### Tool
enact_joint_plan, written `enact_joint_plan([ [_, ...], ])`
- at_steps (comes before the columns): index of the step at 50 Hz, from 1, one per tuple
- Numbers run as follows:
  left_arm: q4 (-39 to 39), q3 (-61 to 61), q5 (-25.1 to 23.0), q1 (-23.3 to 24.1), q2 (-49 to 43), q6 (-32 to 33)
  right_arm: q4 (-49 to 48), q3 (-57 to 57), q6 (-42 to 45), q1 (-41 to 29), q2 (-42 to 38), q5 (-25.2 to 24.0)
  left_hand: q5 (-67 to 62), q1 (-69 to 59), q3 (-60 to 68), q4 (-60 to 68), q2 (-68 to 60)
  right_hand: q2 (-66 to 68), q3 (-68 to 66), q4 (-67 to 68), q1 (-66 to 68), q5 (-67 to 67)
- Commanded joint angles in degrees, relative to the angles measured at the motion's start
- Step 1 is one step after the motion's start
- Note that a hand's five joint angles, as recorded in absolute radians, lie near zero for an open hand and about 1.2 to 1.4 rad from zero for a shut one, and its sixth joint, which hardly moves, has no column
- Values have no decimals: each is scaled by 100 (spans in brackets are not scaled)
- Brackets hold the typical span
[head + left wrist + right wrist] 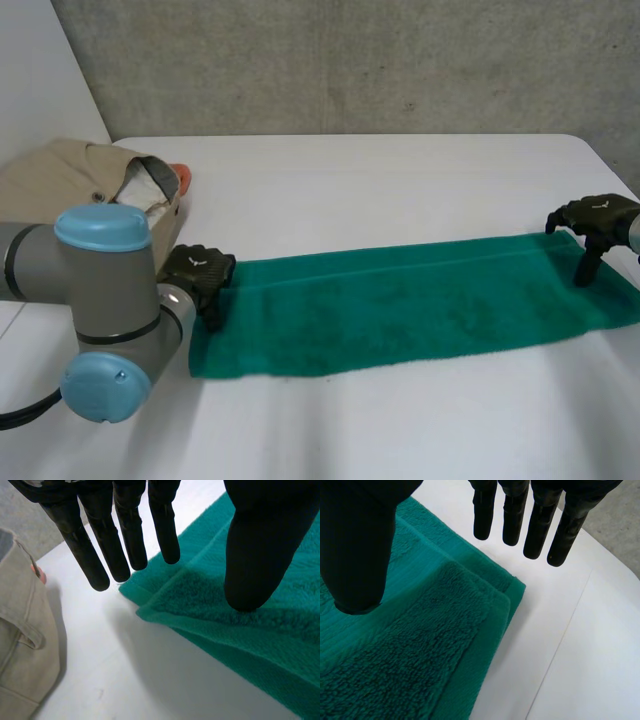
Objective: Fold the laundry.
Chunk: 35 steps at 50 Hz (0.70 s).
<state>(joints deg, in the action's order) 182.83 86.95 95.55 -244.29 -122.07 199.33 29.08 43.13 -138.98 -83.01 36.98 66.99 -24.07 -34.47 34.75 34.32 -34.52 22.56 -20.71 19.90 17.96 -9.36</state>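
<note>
Across the table [400, 170] in front of me the green towel [400, 305] runs long-ways from my left side to my right, and it looks doubled over lengthwise already. My left hand [198, 272] sits at the left end's far corner and my right hand [595, 218] at the right end's far corner, so one each, equally close. Both are open with nothing pinched. The straight fingers [100, 555] hang past the corner over bare table, with the thumb [260, 555] over the cloth, same deal on the right. Can't tell if the thumbs actually touch. I reckon the next fold goes end to end along that long axis. Beige cloth bag sits off to my left.
</note>
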Motion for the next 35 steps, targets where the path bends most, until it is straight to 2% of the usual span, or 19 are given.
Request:
enact_joint_plan([
  [1, 16, -56, -1, -4, -176, 1, -16, 91, 2, 4, 11, -11, -775, -736, 708, 751, -731, -373, 188, -107, 87, 53],
  [5, 51, -47, -1, -4, -176, 1, -16, 99, 11, 13, 2, -11, -1950, -1911, 1883, 1926, -1905, -373, 188, -107, 87, 53],
  [6, 60, -47, -1, -4, -176, 1, -16, 99, 11, 13, 11, -11, -2470, -2430, 2403, 2446, -2425, -373, 188, -107, 87, 53],
  [7, 77, -56, -10, -4, -176, 1, -16, 99, 11, 13, 2, -11, -3758, -3718, 3690, 3733, -3713, -373, 188, -107, 87, 53],
  [9, 95, -56, -10, -4, -176, 1, -34, 108, 11, 13, 11, -11, -4590, -4550, 4522, 4565, -4545, -373, 188, -107, 87, 53],
  [23, 315, -91, -19, 75, -36, 71, -87, 223, 2, 4, 64, -2, -4593, -4553, 4525, 4568, -4548, -373, 188, -107, 87, 53],
  [26, 262, -91, 25, 75, -45, 80, -87, 240, 2, 4, 64, -2, -352, -313, 285, 328, -308, -373, 188, -107, 87, 53],
  [35, 236, 6, 43, 75, -115, 62, -104, 354, 11, 13, 108, -19, -322, -283, 255, 298, -278, -373, 188, -107, 87, 53],
])
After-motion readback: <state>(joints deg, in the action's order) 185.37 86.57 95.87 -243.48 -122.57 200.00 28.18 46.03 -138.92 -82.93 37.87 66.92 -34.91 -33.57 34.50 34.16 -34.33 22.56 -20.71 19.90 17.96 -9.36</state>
